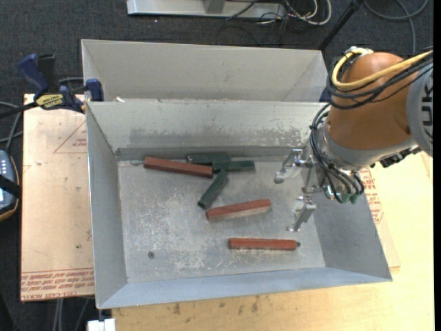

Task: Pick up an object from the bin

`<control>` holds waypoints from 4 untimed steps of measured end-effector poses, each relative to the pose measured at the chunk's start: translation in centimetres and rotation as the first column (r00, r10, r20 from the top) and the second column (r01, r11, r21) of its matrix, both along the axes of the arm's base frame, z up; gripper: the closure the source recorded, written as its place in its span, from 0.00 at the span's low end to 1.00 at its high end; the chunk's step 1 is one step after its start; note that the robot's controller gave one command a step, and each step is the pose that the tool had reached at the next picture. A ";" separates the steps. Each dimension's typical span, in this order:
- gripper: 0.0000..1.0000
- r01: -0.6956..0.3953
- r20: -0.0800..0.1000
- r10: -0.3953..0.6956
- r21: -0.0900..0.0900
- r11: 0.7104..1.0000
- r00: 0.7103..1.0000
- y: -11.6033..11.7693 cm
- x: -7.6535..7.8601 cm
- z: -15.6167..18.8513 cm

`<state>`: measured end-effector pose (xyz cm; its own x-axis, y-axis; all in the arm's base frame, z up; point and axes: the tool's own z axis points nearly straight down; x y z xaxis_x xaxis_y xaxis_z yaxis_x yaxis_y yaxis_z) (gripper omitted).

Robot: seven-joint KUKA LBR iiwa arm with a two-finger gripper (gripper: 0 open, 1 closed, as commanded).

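My gripper [291, 198] hangs over the right side of the bin, its two metal fingers spread apart and open with nothing between them. Just left of it lies a red-brown bar [238, 209], slightly tilted. Another red-brown bar [262, 244] rests flat below the lower fingertip [300, 221], close to it but apart. The upper fingertip [282, 175] stands near the right end of a dark green bar [224, 162] by the back wall.
A second dark green bar [212, 189] leans diagonally from the first one toward the middle. A third red-brown bar [178, 166] lies along the back wall at the left. The arm's orange cover and cables sit over the bin's right rim.
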<state>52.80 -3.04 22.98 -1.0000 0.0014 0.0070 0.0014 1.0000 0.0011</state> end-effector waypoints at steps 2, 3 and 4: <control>0.00 -0.025 0.015 0.026 -0.001 1.000 1.000 1.2 -0.7 -4.5; 1.00 -0.083 -0.004 0.083 0.001 0.997 0.997 0.6 1.6 -14.7; 1.00 -0.083 -0.004 0.083 0.001 0.997 0.997 0.6 1.6 -14.7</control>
